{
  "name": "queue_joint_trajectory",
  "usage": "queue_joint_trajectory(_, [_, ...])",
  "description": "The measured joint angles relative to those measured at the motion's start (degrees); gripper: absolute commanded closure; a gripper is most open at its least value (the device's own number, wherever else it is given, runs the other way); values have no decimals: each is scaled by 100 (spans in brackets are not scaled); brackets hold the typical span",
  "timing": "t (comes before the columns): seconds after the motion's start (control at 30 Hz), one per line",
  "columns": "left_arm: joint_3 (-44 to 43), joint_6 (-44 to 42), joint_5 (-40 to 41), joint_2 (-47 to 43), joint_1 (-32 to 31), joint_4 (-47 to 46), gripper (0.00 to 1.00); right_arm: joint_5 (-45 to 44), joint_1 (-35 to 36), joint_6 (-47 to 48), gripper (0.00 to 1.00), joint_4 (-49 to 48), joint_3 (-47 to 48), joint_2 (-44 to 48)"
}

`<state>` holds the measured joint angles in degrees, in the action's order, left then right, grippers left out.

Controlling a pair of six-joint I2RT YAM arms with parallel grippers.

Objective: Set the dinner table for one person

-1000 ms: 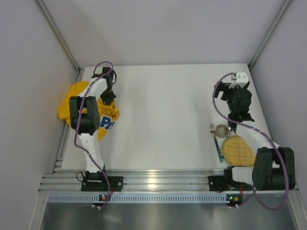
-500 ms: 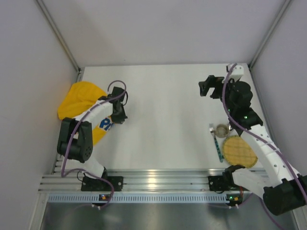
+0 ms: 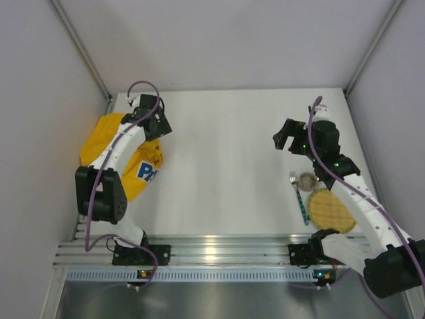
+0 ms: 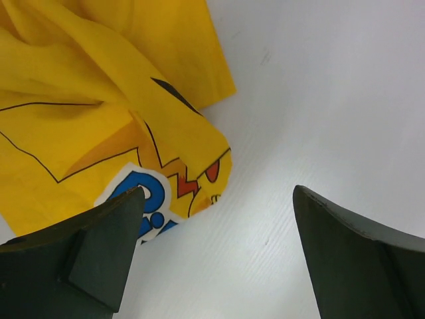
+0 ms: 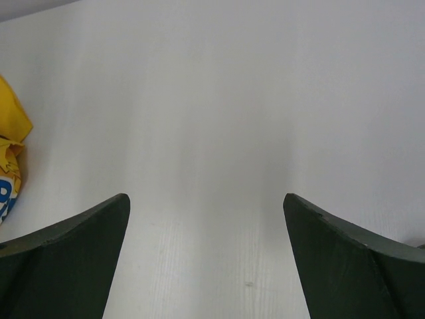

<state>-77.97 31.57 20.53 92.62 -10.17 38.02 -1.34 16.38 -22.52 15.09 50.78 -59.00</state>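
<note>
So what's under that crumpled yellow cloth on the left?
Only the white table shows around the yellow cloth. Its folds cover whatever else might lie beneath, so that cannot be told.

One white table (image 3: 226, 159), one yellow cloth (image 3: 97, 143), one fork (image 3: 300, 196), one cup (image 3: 307, 180), one round plate (image 3: 329, 208)

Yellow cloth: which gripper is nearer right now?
Left. The left gripper hangs open at the yellow cloth's right edge, just above it. The right gripper, also open, is across the dinner table, over its right half.
</note>
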Motion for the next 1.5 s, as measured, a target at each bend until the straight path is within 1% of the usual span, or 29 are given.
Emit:
queue_joint_trajectory(0.1, [-446,81,144,745,166,61,3,9,0,85,0,164,-2,90])
queue_joint_trajectory(0.23, [-1163,350,199,1895,411,378,5,2,0,293,0,422,-4,205])
queue_joint_trajectory(0.33, [-1388,603,168,2332,614,638,8,-22,0,431,0,527,-13,262])
queue_joint_trajectory(0.37, [-1394,667,155,2380,664,710,13,-37,0,479,0,557,-13,273])
queue_joint_trajectory(0.4, [-1397,728,146,2393,710,774,37,-46,0,507,0,573,-13,278])
queue_joint_trajectory(0.43, [-1397,811,140,2391,754,822,71,-57,0,549,0,579,-13,275])
queue_joint_trajectory(0.47, [-1414,874,138,2391,787,870,99,-61,0,595,0,588,-15,275])
queue_joint_trajectory(0.57, [-1432,872,55,2391,791,872,100,-74,0,658,0,595,-15,256])
queue_joint_trajectory(0.67, [-1360,841,-212,2387,763,756,100,-103,0,717,0,597,-15,184])
queue_joint_trajectory(0.8, [-798,597,-671,2205,586,352,100,-107,0,754,0,597,2,-31])
queue_joint_trajectory(0.9, [-195,278,-1001,1864,68,33,100,-66,0,745,0,599,151,-321])
queue_joint_trajectory(1.0, [501,-35,-1585,1292,-894,-402,100,50,0,715,0,588,461,-730])
queue_joint_trajectory(1.07, [1023,-197,-2201,745,-1633,-778,100,170,0,658,0,584,680,-1014])
queue_joint_trajectory(1.1, [1209,-247,-2492,492,-1899,-852,99,240,0,612,0,579,772,-1141])
queue_joint_trajectory(1.13, [1349,-284,-2728,264,-2061,-905,84,315,0,568,0,568,855,-1259])
queue_joint_trajectory(1.17, [1504,-317,-2946,-11,-2159,-940,67,396,0,498,0,551,905,-1366])
queue_joint_trajectory(1.2, [1589,-367,-3064,-221,-2168,-931,2,476,0,428,0,551,940,-1460])
queue_joint_trajectory(1.3, [1655,-420,-3095,-758,-2015,-874,1,719,7,245,0,544,999,-1716])
queue_joint_trajectory(1.4, [1539,-452,-2815,-1091,-1899,-603,1,979,46,26,0,516,1058,-2050])
queue_joint_trajectory(1.5, [1255,-442,-2448,-1239,-1897,-216,1,1191,190,-138,0,470,1126,-2444])
